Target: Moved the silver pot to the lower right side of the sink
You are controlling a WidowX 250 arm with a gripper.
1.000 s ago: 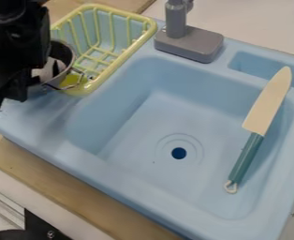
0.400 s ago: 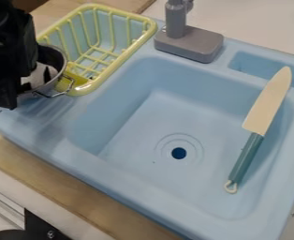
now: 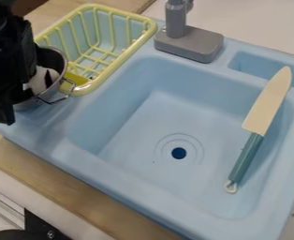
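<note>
"Where's the pot?"

"Just beside my gripper (image 3: 3, 113), at the left of the sink (image 3: 96, 171); the pot (image 3: 37, 99) is outside the basin, by the rack's near end, its wire handle toward the basin; whether it touches down, I cannot tell."

"And your jaws?"

"I cannot tell whether they grasp the pot or are parted; my own black bulk hides that."

"Anything inside the pot?"

"Pale and dark patches; contents or reflections, I cannot say."

"The rack (image 3: 129, 51)?"

"Yellow-green bars over a pale blue inside; a solid yellow patch shows at the near end, close to the pot."

"And the basin?"

"A knife (image 3: 260, 122) slants along its right side; teal handle low, cream blade reaching up past the small recess (image 3: 254, 64); the drain (image 3: 179, 153) is left of the handle."
</note>
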